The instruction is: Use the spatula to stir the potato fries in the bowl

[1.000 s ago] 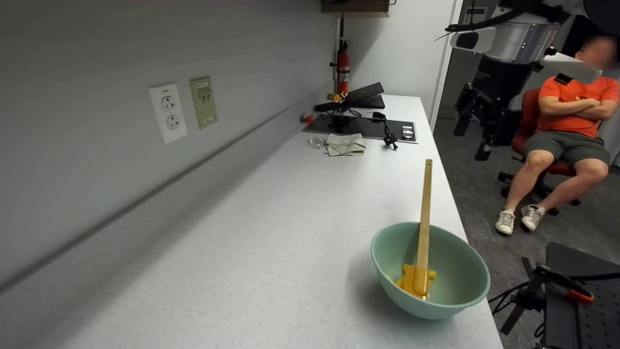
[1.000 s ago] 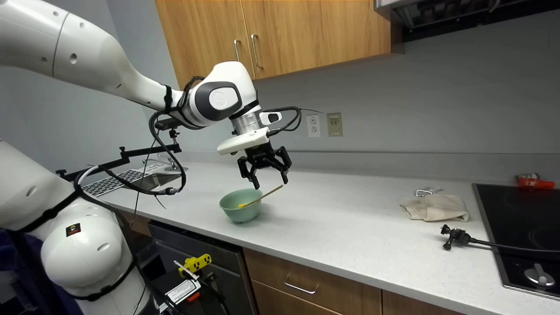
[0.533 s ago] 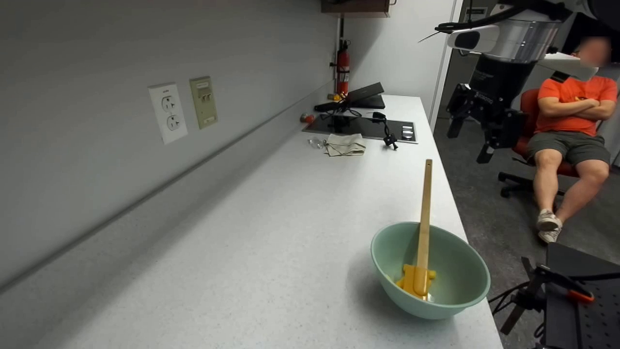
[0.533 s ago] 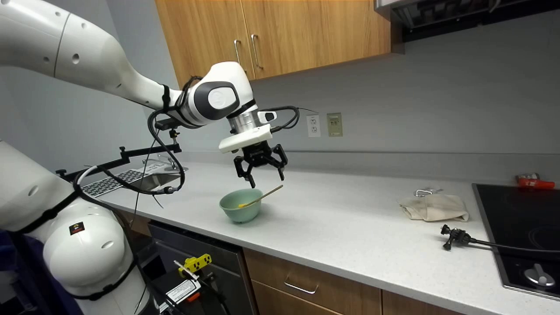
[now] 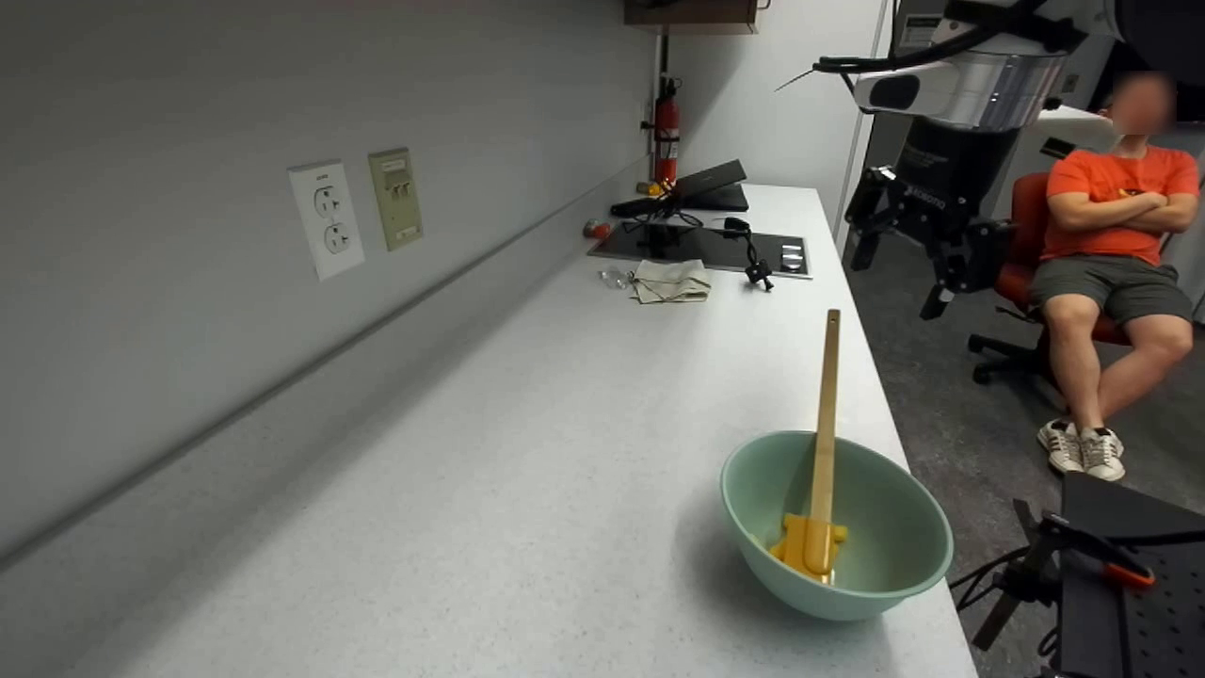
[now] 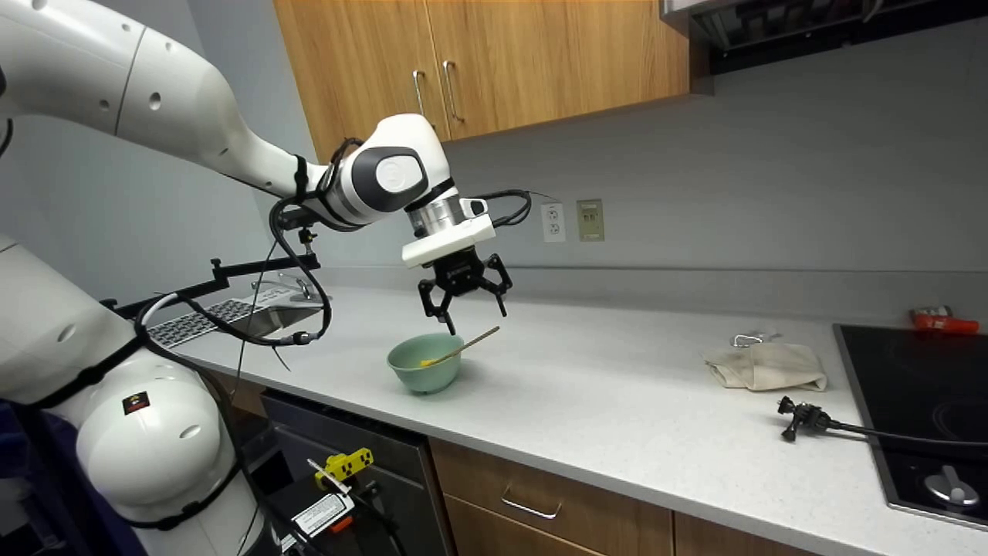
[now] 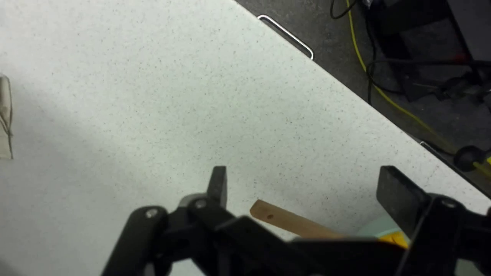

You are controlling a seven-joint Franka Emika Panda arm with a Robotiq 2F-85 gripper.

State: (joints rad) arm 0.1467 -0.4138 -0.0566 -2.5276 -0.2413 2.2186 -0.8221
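Spatula and yellow potato fries in mint-green bowl on bench.
In an exterior view: spatula's lower end over fries, handle tilted past rim. In an exterior view: gripper spread wide, higher than bowl. Wrist view: handle tip below parted fingers.

Kitchen, cooktop, sink, wooden cabinets

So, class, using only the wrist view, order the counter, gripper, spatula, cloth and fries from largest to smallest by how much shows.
1. Counter
2. Gripper, made to look bigger by nearness
3. Spatula, then cloth; both show only partly
4. Fries, a small yellow patch
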